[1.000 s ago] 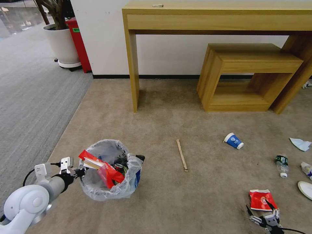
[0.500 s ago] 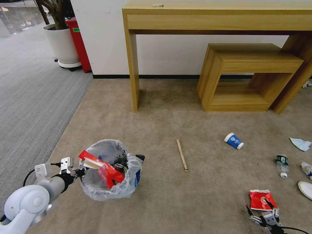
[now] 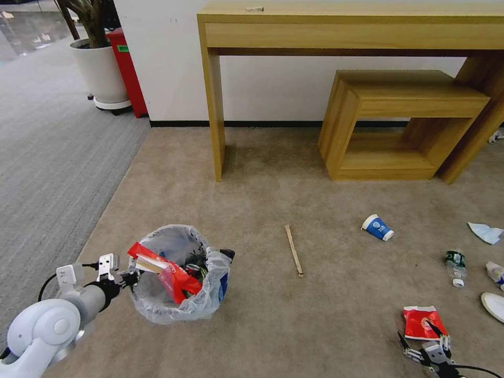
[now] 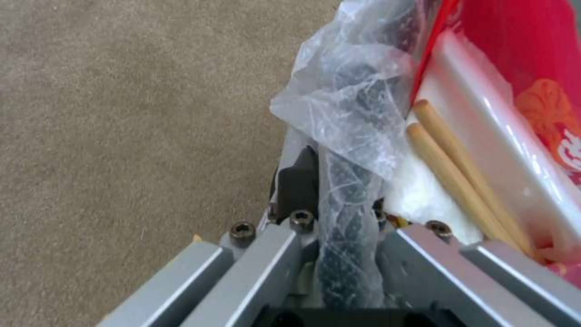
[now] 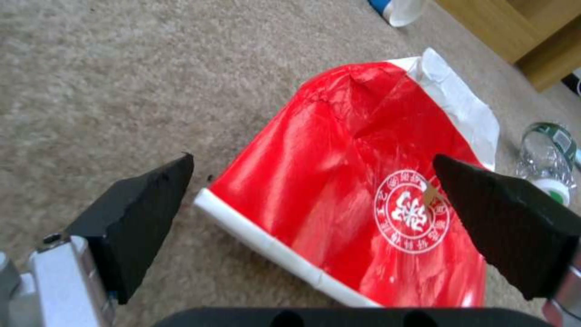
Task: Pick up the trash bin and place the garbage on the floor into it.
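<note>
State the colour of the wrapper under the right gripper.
Red wrapper, white edges, round white emblem; clearest in the right wrist view.

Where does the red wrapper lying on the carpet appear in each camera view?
Head view: red wrapper near the lower right, just ahead of the open right claw.
Right wrist view: it lies between the claw's black fingers.
Left wrist view: not in it.
Shared landmark: the small bottle beside it.

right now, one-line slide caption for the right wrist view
Right gripper open above a red wrapper lying on the beige carpet.
</note>
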`<state>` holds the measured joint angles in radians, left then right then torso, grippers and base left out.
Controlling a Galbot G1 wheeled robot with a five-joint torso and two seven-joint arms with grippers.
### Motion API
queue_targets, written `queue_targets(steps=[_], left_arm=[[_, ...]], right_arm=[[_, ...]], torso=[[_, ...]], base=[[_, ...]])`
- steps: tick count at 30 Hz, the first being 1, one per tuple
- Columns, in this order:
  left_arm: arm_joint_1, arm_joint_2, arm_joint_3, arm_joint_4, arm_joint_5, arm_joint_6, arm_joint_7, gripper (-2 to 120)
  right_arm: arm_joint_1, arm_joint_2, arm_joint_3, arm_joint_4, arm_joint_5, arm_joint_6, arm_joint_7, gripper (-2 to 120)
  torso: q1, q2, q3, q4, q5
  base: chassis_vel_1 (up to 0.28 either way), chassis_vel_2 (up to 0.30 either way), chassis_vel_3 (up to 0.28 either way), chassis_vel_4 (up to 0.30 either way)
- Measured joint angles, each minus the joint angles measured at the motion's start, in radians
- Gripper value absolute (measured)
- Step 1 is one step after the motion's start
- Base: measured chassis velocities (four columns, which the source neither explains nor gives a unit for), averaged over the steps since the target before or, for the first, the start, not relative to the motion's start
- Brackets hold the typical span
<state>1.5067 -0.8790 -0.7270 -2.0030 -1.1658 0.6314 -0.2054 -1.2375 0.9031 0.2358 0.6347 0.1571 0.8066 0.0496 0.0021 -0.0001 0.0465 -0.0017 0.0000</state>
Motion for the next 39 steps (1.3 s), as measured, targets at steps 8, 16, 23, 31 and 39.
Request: queue_targets(steps=[8,16,23,31,39], left_arm=[[0.003,-0.003,-0.002,-0.002,0.000,-0.002,0.002,0],[0.000,-0.011,0.002,-0.002,0.002,-0.003,0.003,0],[-0.002,-0.013,0.005,0.001,0.004,-0.003,0.004,0],[-0.004,-0.015,0.007,0.004,0.006,-0.004,0.004,0],[-0.010,-0.016,0.018,0.005,0.006,-0.004,0.001,0]], right_arm=[[0.027,0.006,0.009,-0.037,-0.044,0.001,0.004,100],[0.062,0.010,0.035,-0.075,-0.106,0.001,0.024,100],[0.081,0.011,0.044,-0.093,-0.131,0.001,0.031,100],[0.104,0.018,0.071,-0.117,-0.204,0.001,0.058,100],[0.102,0.026,0.078,-0.111,-0.216,0.002,0.067,92]], torso=[[0.000,0.000,0.000,-0.0001,0.0000],[0.000,0.000,0.000,-0.0001,0.0000],[0.000,0.000,0.000,0.0001,0.0000],[0.000,0.000,0.000,0.0001,-0.0001],[0.000,0.000,0.000,0.0000,-0.0001]], base=[[0.000,0.000,0.000,0.000],[0.000,0.000,0.000,0.000],[0.000,0.000,0.000,0.000],[0.000,0.000,0.000,0.000],[0.000,0.000,0.000,0.000]])
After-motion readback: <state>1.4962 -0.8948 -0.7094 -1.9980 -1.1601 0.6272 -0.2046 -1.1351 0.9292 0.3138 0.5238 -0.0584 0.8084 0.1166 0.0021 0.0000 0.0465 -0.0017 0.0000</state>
